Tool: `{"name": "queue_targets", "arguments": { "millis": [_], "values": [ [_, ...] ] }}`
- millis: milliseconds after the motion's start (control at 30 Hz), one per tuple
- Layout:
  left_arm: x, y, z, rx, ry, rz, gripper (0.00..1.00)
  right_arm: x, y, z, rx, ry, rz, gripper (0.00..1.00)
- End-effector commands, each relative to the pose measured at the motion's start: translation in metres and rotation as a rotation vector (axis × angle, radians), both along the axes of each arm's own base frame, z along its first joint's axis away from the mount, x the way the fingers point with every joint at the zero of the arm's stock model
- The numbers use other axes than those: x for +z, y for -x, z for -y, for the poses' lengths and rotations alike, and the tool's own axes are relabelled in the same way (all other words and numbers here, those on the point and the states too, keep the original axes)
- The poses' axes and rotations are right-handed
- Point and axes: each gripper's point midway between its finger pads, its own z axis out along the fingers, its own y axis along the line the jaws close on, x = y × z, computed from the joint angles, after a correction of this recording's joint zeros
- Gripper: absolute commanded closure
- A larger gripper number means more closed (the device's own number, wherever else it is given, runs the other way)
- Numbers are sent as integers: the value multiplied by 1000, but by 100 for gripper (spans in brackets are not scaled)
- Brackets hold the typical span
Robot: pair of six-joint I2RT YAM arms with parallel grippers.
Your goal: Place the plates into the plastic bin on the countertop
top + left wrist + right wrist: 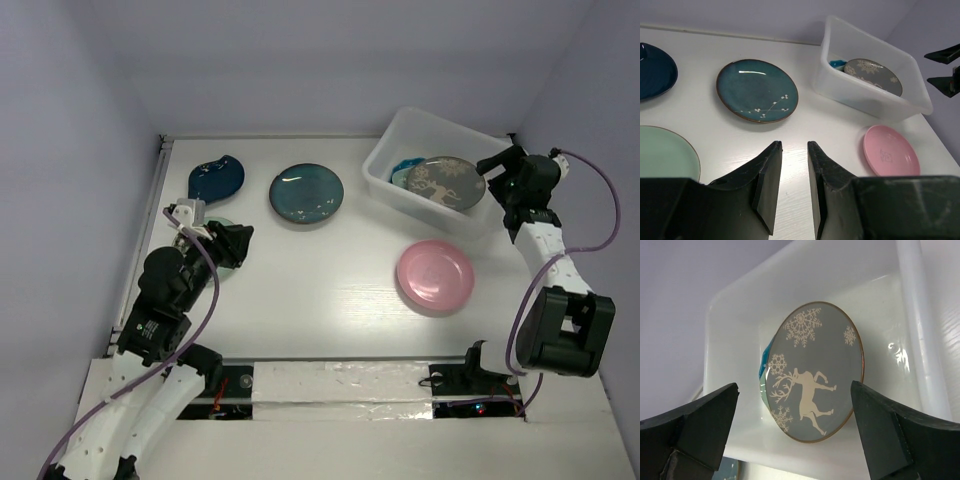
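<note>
Left gripper (794, 144): jaws only narrow apart, nothing between, above countertop (840, 125), just beside pale green plate (662, 152). Right gripper (794, 386): jaws spread wide, empty, over plastic bin (740, 300). Grey deer plate (812, 372) lies tilted inside bin, on bright blue plate (762, 369). Pink plate (434, 274), dark teal plate (306, 193), navy leaf dish (215, 178) on countertop. Mark in pink plate centre too faint to read.

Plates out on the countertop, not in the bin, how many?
4: navy leaf dish back left, dark teal plate beside it, pale green plate partly hidden under the left arm, pink plate near the bin.
</note>
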Motion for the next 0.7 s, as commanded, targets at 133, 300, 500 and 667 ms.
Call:
{"name": "queue_targets", "arguments": {
  "millis": [133, 300, 500, 667],
  "values": [
    [8, -7, 12, -43, 27, 3, 76, 25, 16, -13, 64, 48, 84, 41],
    [4, -10, 26, -99, 62, -36, 82, 72, 49, -108, 366, 61, 261, 100],
    [-8, -18, 49, -151, 120, -89, 87, 76, 89, -167, 569, 139, 288, 98],
    [-48, -25, 115, -152, 102, -214, 89, 96, 123, -168, 596, 180, 387, 94]
  ]
}}
